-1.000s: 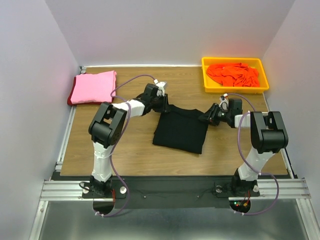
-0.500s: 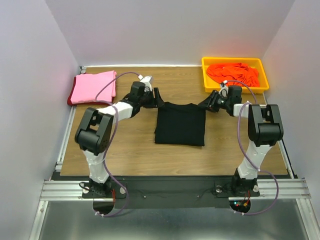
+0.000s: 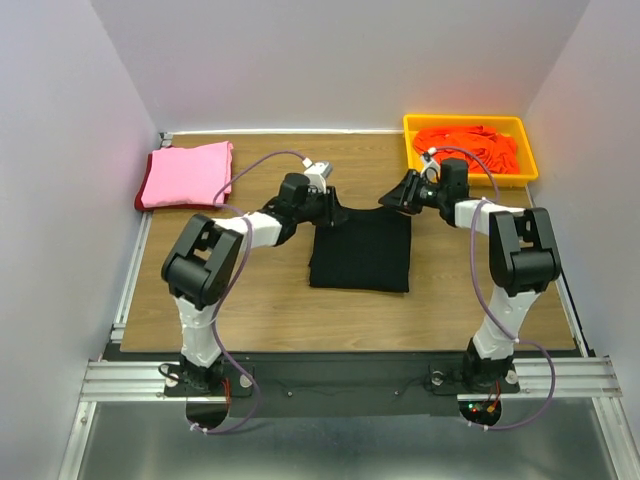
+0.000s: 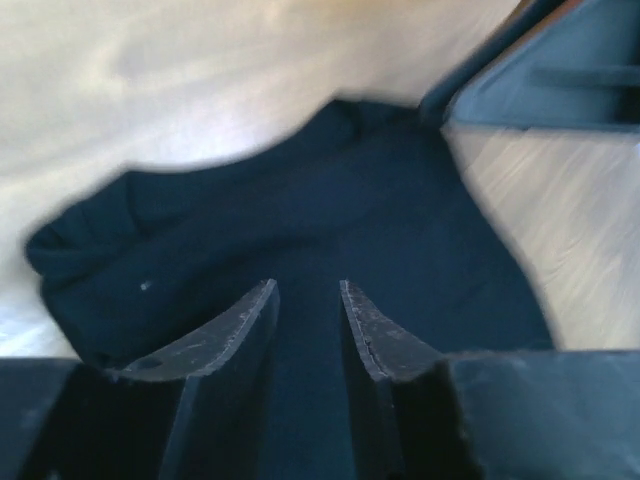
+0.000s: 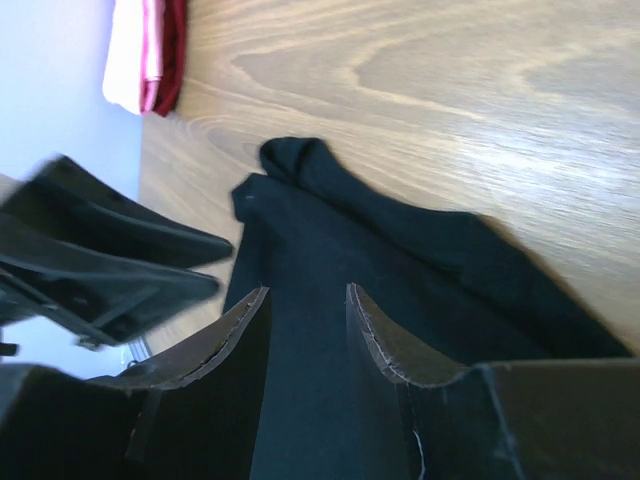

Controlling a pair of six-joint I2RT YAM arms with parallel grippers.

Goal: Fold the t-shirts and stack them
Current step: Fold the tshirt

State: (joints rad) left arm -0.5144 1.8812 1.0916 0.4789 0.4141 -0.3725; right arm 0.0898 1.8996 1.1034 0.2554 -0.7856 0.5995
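T-shirt (image 3: 360, 250) flat, left pincer (image 3: 329, 207) and right pincer (image 3: 391, 198) drawn closer together

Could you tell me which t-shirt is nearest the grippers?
The black t-shirt, with the left gripper and right gripper at its far corners; the pink t-shirt folded far left, the orange t-shirt crumpled in the yellow tray.

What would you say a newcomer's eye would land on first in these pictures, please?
Probably the black t-shirt, folded to a neat rectangle mid-table, with the left gripper and right gripper poised at its far corners, jaws apart. After that, the bright orange shirts heaped in the yellow tray at the far right, and the folded pink shirt at the far left.
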